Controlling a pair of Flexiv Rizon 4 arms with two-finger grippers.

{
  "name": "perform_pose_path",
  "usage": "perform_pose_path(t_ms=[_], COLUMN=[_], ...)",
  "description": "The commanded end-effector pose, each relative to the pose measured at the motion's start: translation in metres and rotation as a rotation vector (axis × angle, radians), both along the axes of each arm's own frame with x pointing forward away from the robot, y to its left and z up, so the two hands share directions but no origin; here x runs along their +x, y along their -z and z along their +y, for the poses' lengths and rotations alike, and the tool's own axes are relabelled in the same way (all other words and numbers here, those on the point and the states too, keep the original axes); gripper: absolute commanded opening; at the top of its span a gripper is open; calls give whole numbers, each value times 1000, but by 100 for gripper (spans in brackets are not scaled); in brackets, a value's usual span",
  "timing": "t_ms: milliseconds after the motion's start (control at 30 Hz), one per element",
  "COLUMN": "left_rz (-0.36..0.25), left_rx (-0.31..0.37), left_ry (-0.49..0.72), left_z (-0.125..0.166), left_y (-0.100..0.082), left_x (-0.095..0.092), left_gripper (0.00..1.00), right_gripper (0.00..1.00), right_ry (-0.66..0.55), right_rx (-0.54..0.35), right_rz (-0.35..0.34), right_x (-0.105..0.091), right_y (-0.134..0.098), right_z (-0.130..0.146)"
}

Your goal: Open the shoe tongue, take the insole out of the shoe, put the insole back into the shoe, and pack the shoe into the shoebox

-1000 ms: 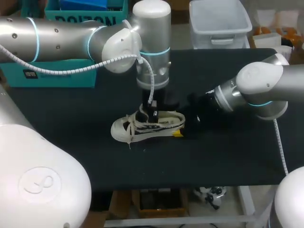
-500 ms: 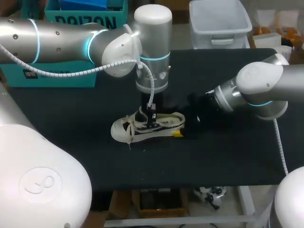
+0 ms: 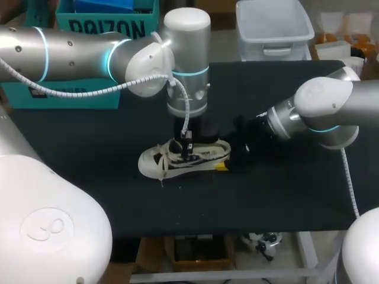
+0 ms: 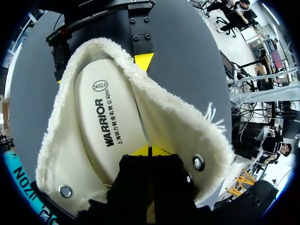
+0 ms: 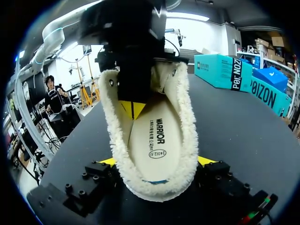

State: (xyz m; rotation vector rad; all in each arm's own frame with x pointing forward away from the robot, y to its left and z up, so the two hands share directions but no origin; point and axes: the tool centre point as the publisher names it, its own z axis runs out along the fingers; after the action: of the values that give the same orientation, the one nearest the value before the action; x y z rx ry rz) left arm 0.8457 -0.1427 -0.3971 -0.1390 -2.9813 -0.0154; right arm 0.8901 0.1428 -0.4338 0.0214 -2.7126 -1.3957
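Note:
A cream low shoe with a fleecy lining lies on the black table, toe to the left. Its insole lies flat inside, printed side up. My left gripper points straight down into the shoe's opening. Its yellow tips are shut together and rest on the front part of the insole, with nothing visible between them. My right gripper is at the heel, with one finger against each side of the heel, so it holds the shoe there. The tongue is hidden under the left gripper.
A teal shoebox stands at the table's back left, behind my left arm. A clear plastic bin stands at the back right. Bare table lies in front of the shoe and to its left.
My left gripper has sunk a little deeper into the shoe and shifted slightly left. The shoe and the right arm have stayed put.

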Motion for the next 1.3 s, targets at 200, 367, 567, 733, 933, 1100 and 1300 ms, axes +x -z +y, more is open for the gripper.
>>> perform_pose_path(t_ms=[200,367,567,733,933,1100,1300], left_rz=[-19,-59,-50,-53,-58,-89,-133], left_rx=[0,-3,-2,-6,-5,11,23], left_ry=[-47,-84,-85,-86,-86,-91,-98], left_z=[-8,-13,-14,-12,-12,-15,-18], left_y=[28,37,46,51,58,70,87], left_x=[-11,-10,-7,-9,-9,-11,-6], left_gripper=[0,0,18,30,33,32,32], right_gripper=[0,0,0,0,0,0,0], right_ry=[1,1,1,1,1,1,1], right_rx=[3,3,3,3,3,3,3], right_rz=[1,1,1,1,1,1,1], right_x=[1,1,1,1,1,1,1], right_y=[8,8,8,8,8,8,8], right_z=[-2,-2,-2,-2,-2,-2,-2])
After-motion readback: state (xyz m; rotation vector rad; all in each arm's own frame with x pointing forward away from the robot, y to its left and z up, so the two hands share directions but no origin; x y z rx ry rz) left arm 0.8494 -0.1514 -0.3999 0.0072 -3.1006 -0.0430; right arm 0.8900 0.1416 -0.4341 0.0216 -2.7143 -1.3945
